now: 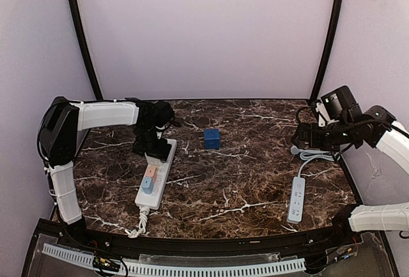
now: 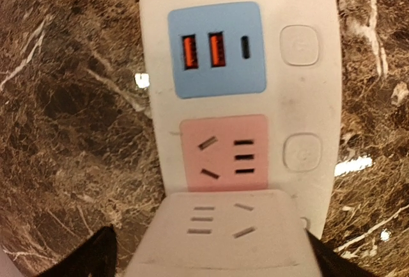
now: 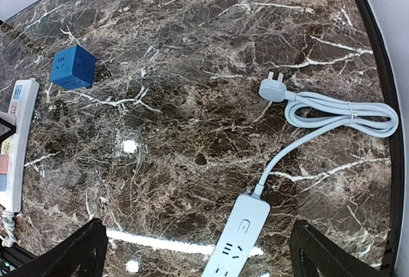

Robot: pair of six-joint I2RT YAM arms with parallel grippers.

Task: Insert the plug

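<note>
On the left of the marble table (image 1: 243, 181), the left gripper (image 1: 152, 146) hangs over the far end of a white power strip (image 1: 155, 178) that runs toward the near edge. From its wrist camera we see the strip's blue USB panel (image 2: 216, 50), then a pink socket panel (image 2: 223, 152), then a white socket block (image 2: 220, 232) sitting on the strip's next section. The block lies between the black fingers (image 2: 92, 258), which flank it closely on both sides. They are opening, not pressing on it, but we cannot tell whether any prongs beneath it are seated.

A blue cube (image 1: 211, 138) sits alone near the table's middle, well apart from both strips.

To the right lies a second, slimmer white strip (image 1: 296, 199), pointing toward the near edge. Its grey cord (image 3: 345, 114) loops back in a tied bundle and ends in the plug (image 3: 273, 89). The plug lies on its side on the bare marble, prongs pointing away, in no socket and apart from both grippers.

The right gripper (image 3: 198, 238) hovers above this side of the table. Its jaws are spread wide and nothing is between them; below them we see the marble and the end of the slim strip.
</note>
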